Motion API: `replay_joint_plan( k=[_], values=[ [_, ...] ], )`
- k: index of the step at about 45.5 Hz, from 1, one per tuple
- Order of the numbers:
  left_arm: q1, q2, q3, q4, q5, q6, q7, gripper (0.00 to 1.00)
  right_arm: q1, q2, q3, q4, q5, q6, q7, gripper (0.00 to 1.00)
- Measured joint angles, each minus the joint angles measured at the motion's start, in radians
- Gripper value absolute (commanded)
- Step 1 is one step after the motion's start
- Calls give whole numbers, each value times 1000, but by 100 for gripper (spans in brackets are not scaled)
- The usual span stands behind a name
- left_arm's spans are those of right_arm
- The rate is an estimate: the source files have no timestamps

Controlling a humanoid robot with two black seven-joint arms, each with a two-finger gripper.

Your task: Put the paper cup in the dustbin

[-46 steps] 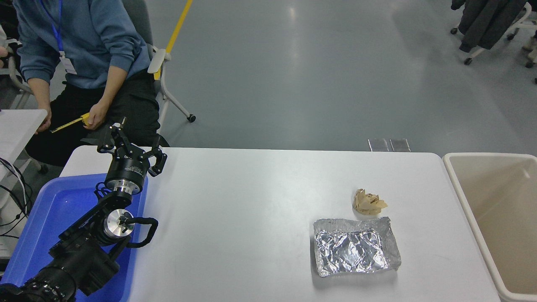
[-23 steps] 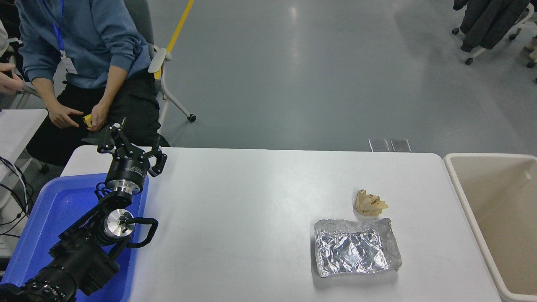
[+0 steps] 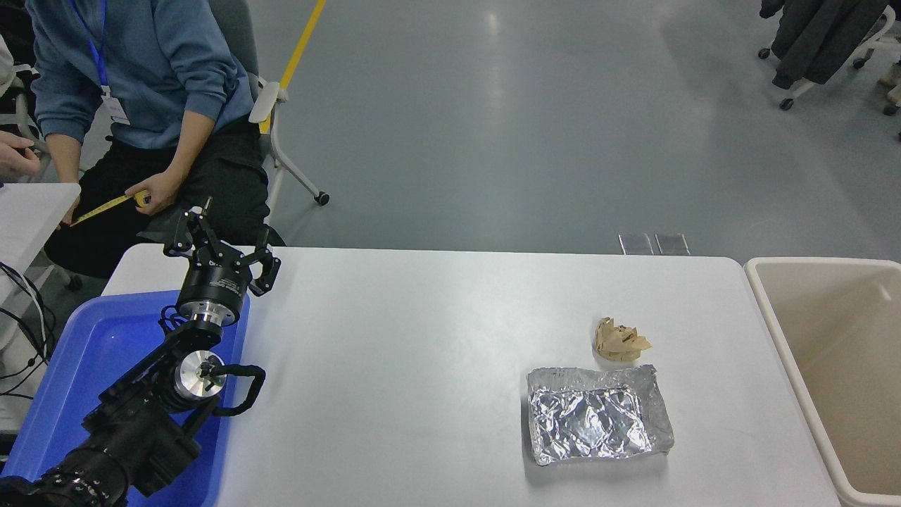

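Observation:
The paper cup is not in view. The beige dustbin (image 3: 774,331) stands at the table's right edge, and the part of its inside that shows is bare. My left gripper (image 3: 224,243) is parked at the lower left above the blue tray, open and empty. My right arm and gripper are out of view.
A crumpled brown paper wad (image 3: 619,339) and a crinkled silver foil tray (image 3: 597,414) lie on the white table (image 3: 422,366) at the right. A blue plastic tray (image 3: 91,352) sits at the left edge. A seated person (image 3: 134,84) holds a yellow tape measure beyond the far left corner.
The person's hands have moved and pulled the tape measure out again. My left arm and the things on the table have not moved.

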Motion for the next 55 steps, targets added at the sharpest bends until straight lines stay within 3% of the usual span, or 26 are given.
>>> replay_joint_plan(
  k=[6, 7, 8, 9, 24, 28, 32, 37, 55],
  values=[
    [0, 0, 0, 0, 0, 0, 0, 100, -7, 36, 48, -5, 1, -28, -22, 0],
    [0, 0, 0, 0, 0, 0, 0, 100, -7, 42, 54, -7, 2, -32, -24, 6],
    [0, 0, 0, 0, 0, 0, 0, 100, -8, 46, 58, -8, 2, -35, -26, 22],
    [0, 0, 0, 0, 0, 0, 0, 100, -9, 51, 62, -9, 2, -39, -28, 29],
    [0, 0, 0, 0, 0, 0, 0, 100, -22, 133, 108, -33, 3, -76, -41, 32],
    [0, 0, 0, 0, 0, 0, 0, 100, -24, 148, 117, -37, 3, -82, -41, 48],
    [0, 0, 0, 0, 0, 0, 0, 100, -26, 157, 127, -37, 3, -83, -42, 80],
    [0, 0, 0, 0, 0, 0, 0, 100, -23, 155, 142, -38, 3, -77, -42, 98],
    [0, 0, 0, 0, 0, 0, 0, 100, 60, 40, 168, -24, -1, 42, -43, 99]
  ],
)
